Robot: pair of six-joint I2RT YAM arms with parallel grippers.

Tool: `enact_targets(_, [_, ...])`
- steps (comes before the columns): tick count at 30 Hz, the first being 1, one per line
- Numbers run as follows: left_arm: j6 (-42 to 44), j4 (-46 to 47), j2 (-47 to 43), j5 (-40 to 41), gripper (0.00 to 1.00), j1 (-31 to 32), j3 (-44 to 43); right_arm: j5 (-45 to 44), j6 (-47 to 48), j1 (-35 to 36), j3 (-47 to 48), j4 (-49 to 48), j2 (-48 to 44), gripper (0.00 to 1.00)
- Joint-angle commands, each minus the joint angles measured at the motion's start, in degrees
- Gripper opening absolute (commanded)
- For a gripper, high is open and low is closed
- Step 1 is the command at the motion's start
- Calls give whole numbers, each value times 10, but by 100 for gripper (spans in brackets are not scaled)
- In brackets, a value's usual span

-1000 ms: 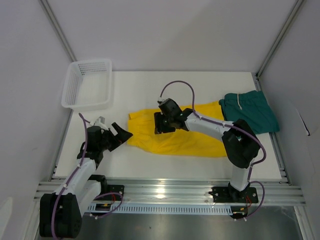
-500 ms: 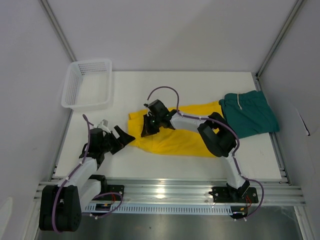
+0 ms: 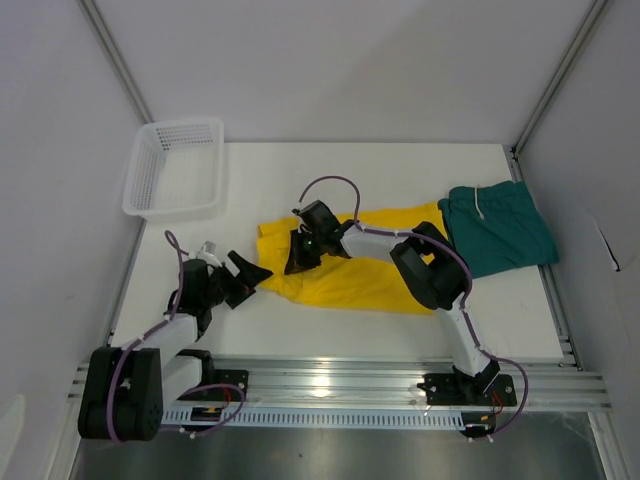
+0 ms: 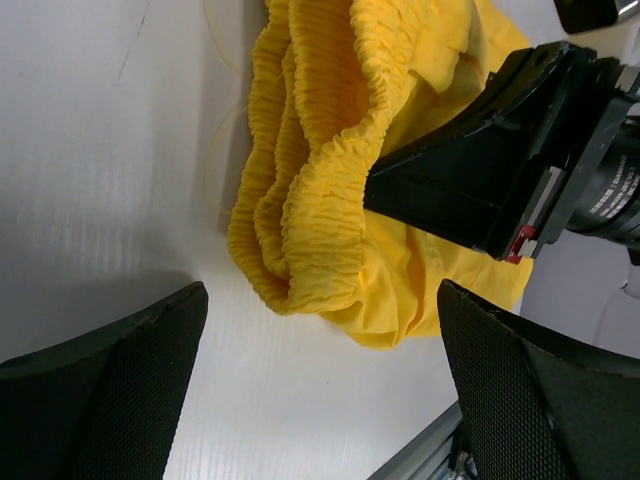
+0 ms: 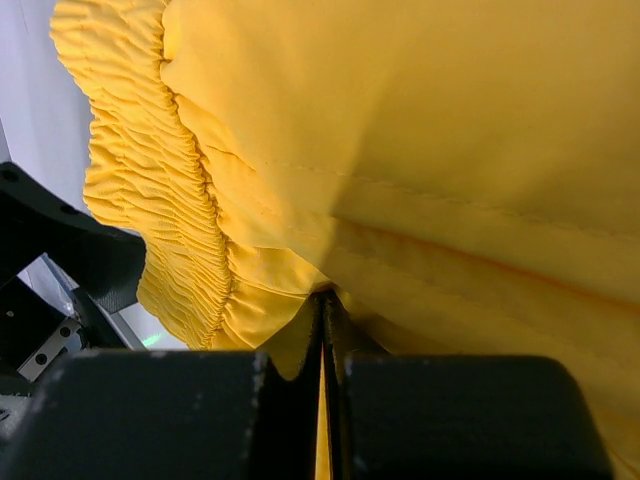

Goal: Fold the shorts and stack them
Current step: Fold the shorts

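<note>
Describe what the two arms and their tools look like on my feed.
Both arms are white links with black joints, purple cables looping alongside. The left tool has wide black wedge fingers with textured pads. The right tool is black too, with a small red part by its finger.

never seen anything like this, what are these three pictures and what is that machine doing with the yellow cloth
These are two robot arms bolted at the near edge of a white table. The wide picture comes from a fixed camera above and behind them. The other two come from small cameras on each arm's wrist, looking past that arm's own fingers.

On the table lie yellow shorts, dark green shorts at the right, and a white mesh basket at the far left corner.

The right tool is shut, pinching a fold of the yellow shorts near their gathered waistband. The left tool is wide open beside that waistband, holding nothing.
</note>
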State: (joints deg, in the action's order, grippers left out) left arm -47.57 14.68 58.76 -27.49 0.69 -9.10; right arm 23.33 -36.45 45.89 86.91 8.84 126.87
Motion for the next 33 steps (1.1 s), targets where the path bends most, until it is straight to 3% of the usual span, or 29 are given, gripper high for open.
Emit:
enact_targets(1, [-32, 64, 54, 6, 99, -5, 21, -27, 8, 2, -7, 4, 23, 0])
enact_targets(9, [-94, 183, 165, 46, 99, 18, 33, -21, 1, 9, -18, -18, 29, 0])
enact_targets(16, [-134, 218, 173, 103, 99, 44, 42, -27, 0, 12, -17, -11, 31, 0])
enact_targets(25, [-113, 254, 193, 147, 99, 56, 16, -15, 7, 17, -21, -14, 34, 0])
enact_targets(33, [-116, 376, 292, 139, 97, 58, 8, 3, 11, 20, -27, -21, 36, 0])
